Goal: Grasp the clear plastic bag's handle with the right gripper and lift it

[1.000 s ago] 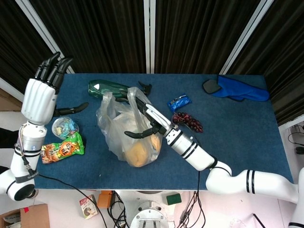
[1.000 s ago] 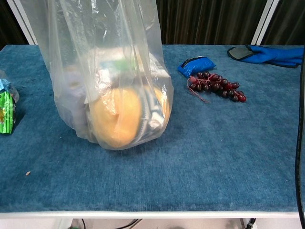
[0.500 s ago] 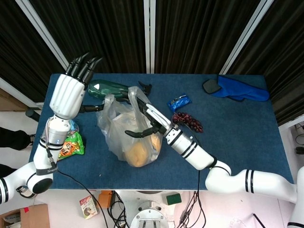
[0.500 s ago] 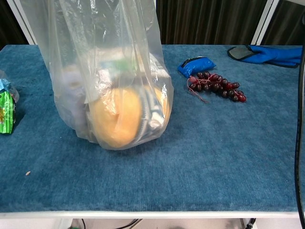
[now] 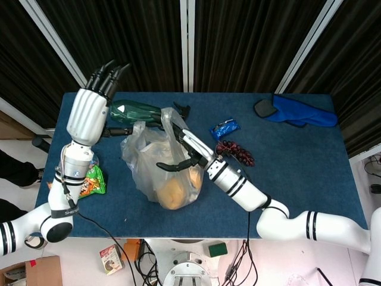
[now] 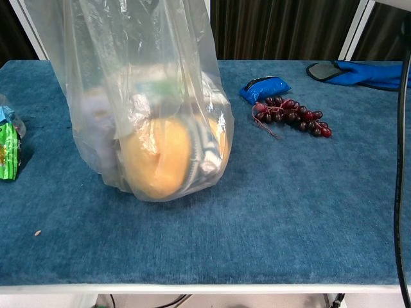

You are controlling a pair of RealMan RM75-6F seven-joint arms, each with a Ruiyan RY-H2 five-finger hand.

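The clear plastic bag (image 5: 152, 161) stands on the blue table with a round orange item (image 5: 172, 192) inside. One handle (image 5: 169, 118) loops up over the straight fingers of my right hand (image 5: 186, 148), which lies across the bag's top with the thumb spread wide. The fingers are not curled around the handle. My left hand (image 5: 89, 116) is raised just left of the bag, fingers straight and together, holding nothing. The chest view shows the bag (image 6: 138, 96) tall and upright, its bottom on the table; neither hand shows there.
A dark green pouch (image 5: 136, 110) lies behind the bag. A blue packet (image 5: 225, 128) and dark grapes (image 5: 235, 152) sit to its right, a blue glove (image 5: 297, 113) at the far right. A green snack packet (image 5: 88, 182) lies at the left edge.
My left hand has swung in from the table's far left toward the bag and now stands close beside it. The right hand and the bag have barely moved.
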